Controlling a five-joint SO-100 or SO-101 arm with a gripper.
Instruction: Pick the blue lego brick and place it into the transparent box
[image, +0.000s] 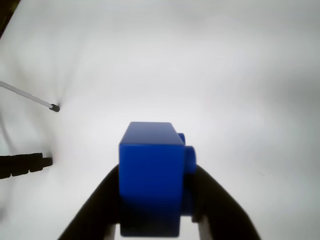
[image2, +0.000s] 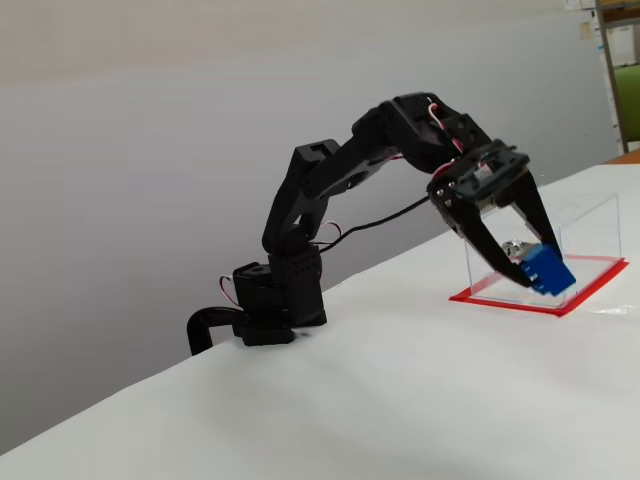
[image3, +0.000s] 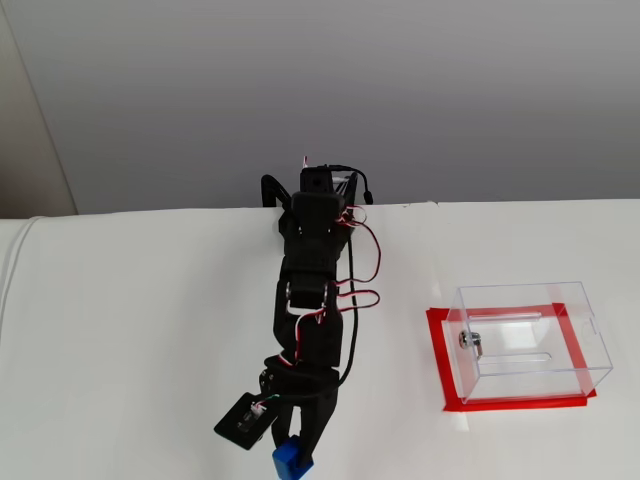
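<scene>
Stand leg (image: 54, 107): far left in the wrist view, a thin pale rod ending in a small dark rubber foot.

Arm base (image2: 270, 305): left of centre in a fixed view, clamped at the far edge of the white table, with a black cable looping off its joints.

Arm (image3: 312, 300): in a fixed view from above, it stretches from the far table edge toward the near edge, red and white wires trailing along its right side.

Gripper (image2: 535, 280): both black fingers are pressed against the sides of the blue lego brick (image2: 550, 270), which sits between their tips.

Blue lego brick: in the wrist view (image: 152, 177) it fills the lower centre, wedged between the two dark fingers, studs facing right. In the view from above (image3: 291, 459) it sits at the near edge of the picture, well left of the box and outside it.

Transparent box (image3: 530, 340): right side of the table on a red base, open at the top, a small silver lock (image3: 470, 341) on its left wall.
</scene>
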